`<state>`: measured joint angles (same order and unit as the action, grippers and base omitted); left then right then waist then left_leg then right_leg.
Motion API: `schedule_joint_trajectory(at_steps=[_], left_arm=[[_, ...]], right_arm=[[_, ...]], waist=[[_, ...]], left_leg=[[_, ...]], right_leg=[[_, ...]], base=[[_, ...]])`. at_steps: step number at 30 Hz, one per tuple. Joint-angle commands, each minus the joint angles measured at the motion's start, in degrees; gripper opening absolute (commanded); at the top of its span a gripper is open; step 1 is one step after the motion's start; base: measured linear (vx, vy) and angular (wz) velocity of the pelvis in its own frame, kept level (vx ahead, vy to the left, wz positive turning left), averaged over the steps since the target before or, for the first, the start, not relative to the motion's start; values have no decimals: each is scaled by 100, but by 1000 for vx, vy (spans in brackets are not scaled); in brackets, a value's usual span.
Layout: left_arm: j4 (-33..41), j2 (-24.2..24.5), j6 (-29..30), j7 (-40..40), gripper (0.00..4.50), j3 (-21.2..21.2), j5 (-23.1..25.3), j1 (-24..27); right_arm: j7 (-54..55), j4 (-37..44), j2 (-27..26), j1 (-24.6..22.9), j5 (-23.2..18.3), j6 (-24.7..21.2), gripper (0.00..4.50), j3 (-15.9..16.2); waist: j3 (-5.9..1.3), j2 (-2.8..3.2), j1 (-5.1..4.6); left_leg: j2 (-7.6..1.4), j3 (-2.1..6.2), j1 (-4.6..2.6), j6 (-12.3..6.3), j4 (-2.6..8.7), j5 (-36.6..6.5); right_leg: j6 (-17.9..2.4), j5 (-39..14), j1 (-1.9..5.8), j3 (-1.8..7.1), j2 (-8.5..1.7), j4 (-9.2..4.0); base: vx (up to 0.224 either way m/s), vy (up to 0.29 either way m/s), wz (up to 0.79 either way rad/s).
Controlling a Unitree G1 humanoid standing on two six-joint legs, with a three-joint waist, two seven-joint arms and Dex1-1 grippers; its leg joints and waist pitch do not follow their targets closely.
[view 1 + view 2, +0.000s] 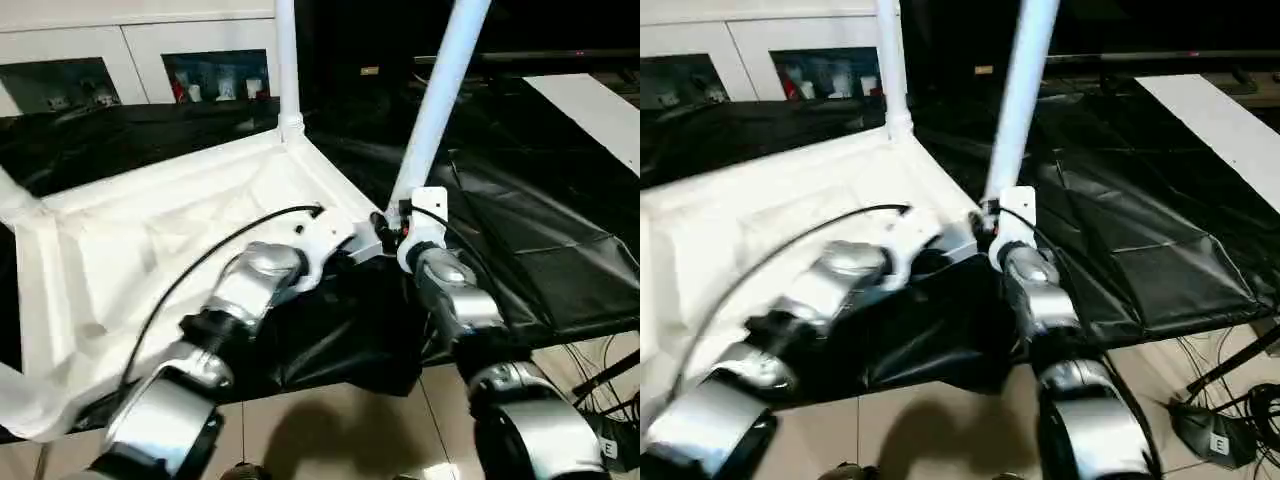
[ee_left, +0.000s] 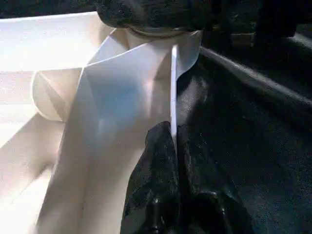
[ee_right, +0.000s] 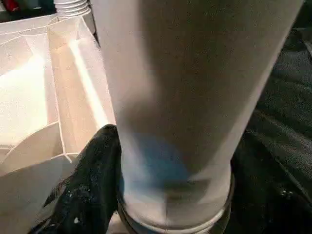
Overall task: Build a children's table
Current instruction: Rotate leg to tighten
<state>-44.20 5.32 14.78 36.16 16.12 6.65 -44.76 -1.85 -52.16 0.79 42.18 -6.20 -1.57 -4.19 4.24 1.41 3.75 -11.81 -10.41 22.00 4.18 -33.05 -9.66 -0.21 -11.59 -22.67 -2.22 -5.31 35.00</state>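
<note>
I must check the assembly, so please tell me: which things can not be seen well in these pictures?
- Leg at the near corner: top cut off by the head view's upper edge.
- Its seat in the corner socket: hidden behind the right tool in the head views.
- Far leg: top also cut off.
- Table top: near left part covered by the left forearm.

Smooth white plastic tabletop (image 1: 120,250) and glossy tubular legs (image 1: 440,100); crinkled black sheeting (image 1: 540,240) with a dull sheen; polished silver metal forearms (image 1: 255,285); shiny tiled floor (image 1: 340,430)
</note>
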Motion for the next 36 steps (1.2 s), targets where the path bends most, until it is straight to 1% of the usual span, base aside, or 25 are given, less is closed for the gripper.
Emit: schedule_joint_trajectory(at_steps=[1,2,4,5,7,10,11,12,13,14,15,16,17,18,19,20,22,23,24,26,28,29,31,34,36], left_arm=[[-206,103,-133,-350,0,-6,159,94],[-193,154,-182,-290,0,34,193,115],[-205,261,-278,-171,0,64,207,164],[-191,299,-337,-85,0,69,185,192],[-110,410,-455,115,0,101,164,273],[-36,615,-623,229,0,119,223,379],[61,731,-699,404,0,113,192,461],[61,731,-699,404,0,113,192,461],[247,876,-723,658,0,112,126,575],[402,957,-795,906,0,122,40,658],[402,957,-795,906,0,122,40,658],[737,1115,-916,1420,0,164,-149,828],[1035,1245,-970,1851,0,206,-322,971],[1267,1356,-927,2138,0,239,-434,1074],[1495,1496,-874,2391,0,289,-516,1170],[1531,1537,-869,2417,0,308,-513,1183],[1630,1657,-862,2556,0,350,-518,1224],[1630,1657,-862,2556,0,350,-518,1224],[1767,1794,-831,2802,0,394,-577,1279],[1849,1850,-799,2918,0,405,-604,1310],[1944,1895,-766,3011,0,404,-609,1341],[1955,1898,-757,3019,0,403,-607,1341],[2049,1918,-687,3062,0,391,-619,1364],[2068,1913,-652,3057,0,383,-616,1347],[2053,1904,-654,3044,0,382,-610,1329]], right_arm=[[-481,-195,-239,-202,-216,-76,300,-27],[-702,-115,-237,-220,-196,-20,300,18],[-926,31,-199,-254,-177,16,337,69],[-1004,83,-164,-266,-177,51,337,94],[-1232,216,-18,-293,-172,105,345,155],[-1806,524,289,-371,-288,-139,381,215],[-2250,771,544,-492,-224,-210,381,417],[-2250,771,544,-492,-224,-210,384,417],[-2775,1062,878,-657,-128,-262,384,635],[-3062,1186,1050,-739,-87,-235,384,727],[-3062,1186,1050,-739,-87,-235,384,727],[-3546,1387,1326,-869,-44,-181,384,836],[-3908,1565,1520,-964,-69,-165,384,899],[-4200,1722,1666,-1037,-125,-199,384,938],[-4578,1917,1836,-1122,-212,-290,384,979],[-4691,1967,1880,-1143,-236,-334,384,988],[-5063,2095,2056,-1215,-222,-297,384,1124],[-5063,2095,2056,-1215,-222,-297,384,1124],[-5365,2204,2164,-1258,-249,-292,384,1265],[-5490,2289,2210,-1282,-289,-331,384,1339],[-5638,2370,2232,-1301,-261,-329,384,1440],[-5647,2356,2214,-1287,-238,-315,384,1457],[-5671,2342,2161,-1253,-213,-341,384,1423],[-5732,2319,2096,-1209,-231,-357,384,1417],[-5738,2291,2061,-1193,-219,-293,384,1438]], waist=[[-349,-13,18],[-347,-17,19],[-344,-20,21],[-348,-18,18],[-352,-24,-13],[-355,-30,-39],[-347,-31,-36],[-353,-39,-27],[-362,-40,-25],[-356,-49,-12],[-356,-44,-20],[-364,-37,-20],[-357,-57,-15],[-359,-65,3],[-356,-46,9],[-365,-36,14],[-375,-14,23],[-374,-20,30],[-365,-26,40],[-377,-27,49],[-376,-43,70],[-378,-43,74],[-374,-46,95],[-367,-53,128],[-373,-54,127]], left_leg=[[-50,11,-87,-89,404,-1244],[-54,14,-75,-117,410,-1270],[-55,15,-67,-154,416,-1300],[-60,18,-67,-171,417,-1274],[-55,28,-31,-181,424,-1200],[-54,12,-47,-278,402,-1111],[-54,10,-46,-302,403,-1101],[-57,6,-39,-334,390,-1007],[-55,7,-41,-357,382,-947],[-59,7,-29,-382,375,-894],[-65,2,-23,-415,371,-825],[-66,-3,-41,-415,369,-809],[-65,-6,-46,-436,367,-821],[-82,7,-7,-490,364,-728],[-97,-8,-30,-569,350,-691],[-97,-20,-44,-621,337,-652],[-99,-19,-56,-638,333,-620],[-111,-17,-61,-630,330,-614],[-104,-28,-62,-650,321,-609],[-97,-35,-63,-682,310,-505],[-102,-36,-61,-723,303,-437],[-102,-45,-65,-747,297,-442],[-106,-54,-69,-733,298,-471],[-119,-56,-84,-634,317,-583],[-118,-54,-82,-614,315,-555]], right_leg=[[-1160,-659,227,144,-221,-431],[-1142,-712,230,140,-223,-435],[-1123,-788,235,137,-226,-448],[-1134,-775,233,138,-226,-445],[-1135,-740,254,130,-222,-430],[-1227,-627,253,130,-207,-430],[-1231,-618,252,129,-203,-438],[-1231,-518,258,133,-207,-430],[-1262,-459,269,127,-203,-422],[-1262,-395,273,127,-206,-417],[-1296,-297,265,136,-207,-401],[-1330,-266,252,134,-199,-396],[-1368,-262,250,132,-201,-401],[-1389,-154,286,132,-213,-366],[-1448,59,253,136,-186,-348],[-1525,222,244,132,-167,-323],[-1604,317,238,123,-166,-302],[-1635,364,239,123,-170,-295],[-1646,433,233,131,-169,-289],[-1659,582,236,130,-166,-268],[-1644,680,247,131,-175,-258],[-1642,681,236,134,-178,-257],[-1631,564,235,140,-191,-264],[-1573,241,222,143,-194,-283],[-1555,277,224,146,-192,-272]], base=[[0,0,0],[0,0,0],[0,0,0],[0,0,0],[0,0,0],[0,0,0],[0,0,0],[0,0,0],[0,0,0],[0,0,0],[0,0,0],[0,0,0],[0,0,0],[0,0,0],[0,0,0],[0,0,0],[0,0,0],[0,0,0],[0,0,0],[0,0,0],[0,0,0],[0,0,0],[0,0,0],[0,0,0],[0,0,0]])
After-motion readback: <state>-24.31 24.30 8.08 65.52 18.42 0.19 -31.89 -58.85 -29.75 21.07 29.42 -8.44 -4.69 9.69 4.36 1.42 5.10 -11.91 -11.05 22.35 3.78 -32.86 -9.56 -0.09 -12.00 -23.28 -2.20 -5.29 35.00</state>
